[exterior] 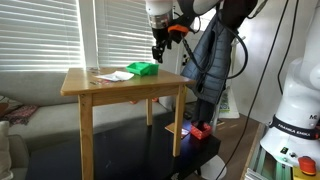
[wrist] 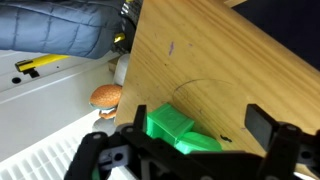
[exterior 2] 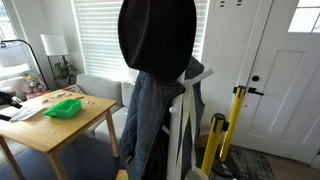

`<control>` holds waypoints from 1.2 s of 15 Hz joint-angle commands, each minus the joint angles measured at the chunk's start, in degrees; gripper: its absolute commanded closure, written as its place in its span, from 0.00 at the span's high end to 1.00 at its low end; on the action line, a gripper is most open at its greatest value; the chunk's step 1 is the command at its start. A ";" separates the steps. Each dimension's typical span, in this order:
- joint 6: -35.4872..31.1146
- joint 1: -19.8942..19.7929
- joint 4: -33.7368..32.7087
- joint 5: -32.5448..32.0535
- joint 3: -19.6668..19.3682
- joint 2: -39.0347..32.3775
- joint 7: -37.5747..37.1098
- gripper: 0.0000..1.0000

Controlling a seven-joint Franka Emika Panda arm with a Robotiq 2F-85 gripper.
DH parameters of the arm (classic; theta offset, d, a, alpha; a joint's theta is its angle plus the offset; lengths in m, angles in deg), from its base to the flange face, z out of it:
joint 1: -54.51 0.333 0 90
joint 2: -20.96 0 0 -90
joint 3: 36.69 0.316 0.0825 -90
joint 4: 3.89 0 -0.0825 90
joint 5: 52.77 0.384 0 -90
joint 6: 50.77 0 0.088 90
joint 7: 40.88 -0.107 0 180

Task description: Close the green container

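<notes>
The green container (exterior: 143, 68) is a small bright green box near the far edge of the wooden table (exterior: 100, 88). It shows in both exterior views, and its flap lid looks open (exterior 2: 63, 108). My gripper (exterior: 158, 50) hangs above the table just beside the container. In the wrist view the gripper (wrist: 200, 118) is open and empty. The green container (wrist: 170, 128) lies below, close to one finger, with its flap spread out toward the camera.
White papers (exterior: 113, 75) lie on the table next to the container. A dark jacket on a white coat rack (exterior 2: 155, 110) stands beside the table. Window blinds are behind it and a sofa (exterior: 25, 95) is alongside. A round brown object (wrist: 105, 95) lies off the table edge.
</notes>
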 commanded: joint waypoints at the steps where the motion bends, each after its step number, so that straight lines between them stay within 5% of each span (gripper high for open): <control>1: 4.18 5.15 -9.99 -3.40 -4.43 -9.81 -7.40 1.00; 7: 11.61 11.96 -22.99 -4.96 -10.44 -20.35 -10.20 1.00; 8: 8.24 10.71 -17.01 -2.92 -10.81 -16.29 -9.64 1.00; 18: 11.26 13.61 -27.42 -2.10 -13.62 -24.46 -15.69 1.00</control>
